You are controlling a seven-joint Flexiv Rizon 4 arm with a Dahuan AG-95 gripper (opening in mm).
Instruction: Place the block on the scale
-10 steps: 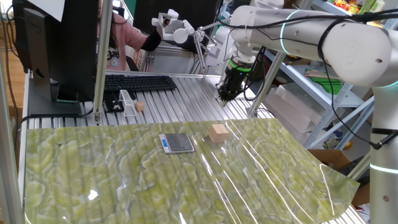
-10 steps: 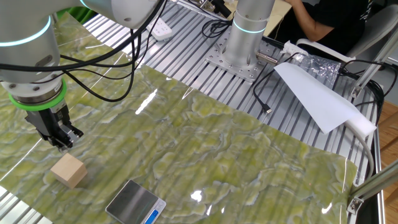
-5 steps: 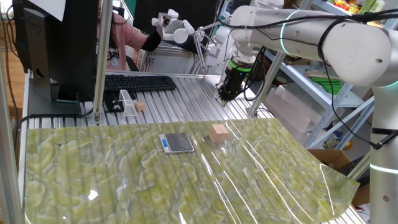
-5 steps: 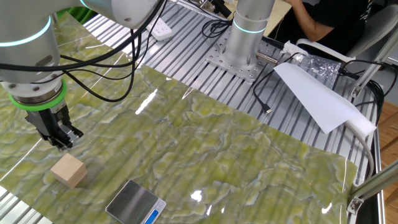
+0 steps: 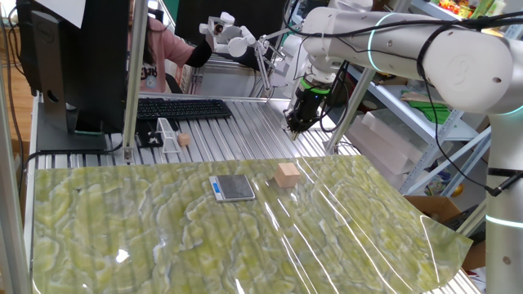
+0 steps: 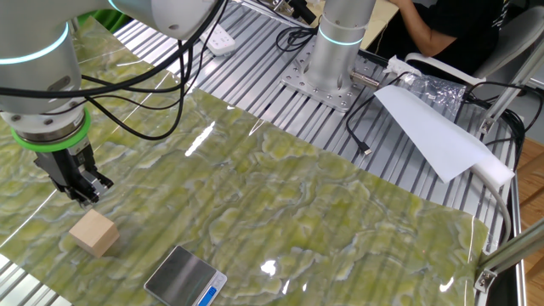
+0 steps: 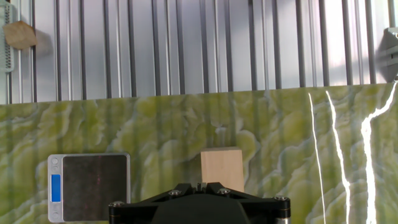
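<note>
The block, a light tan wooden cube (image 5: pixel 286 174), rests on the green mat just right of the scale (image 5: pixel 233 188), a flat square with a dark plate and a blue strip. They stand apart, with a gap between them. Both also show in the other fixed view, the block (image 6: pixel 93 233) and the scale (image 6: pixel 185 277), and in the hand view, the block (image 7: pixel 222 168) and the scale (image 7: pixel 89 186). My gripper (image 5: pixel 292 126) hangs above and behind the block with its fingers together and nothing in them. It also shows in the other fixed view (image 6: pixel 89 194) and the hand view (image 7: pixel 200 185).
A black keyboard (image 5: pixel 181 108), a white bracket (image 5: pixel 167 135) and a small tan block (image 5: pixel 185 140) lie on the slatted metal table behind the mat. A monitor (image 5: pixel 65 65) stands at the back left. The arm's base (image 6: pixel 327 81) and a white sheet (image 6: pixel 429 127) are at the far side.
</note>
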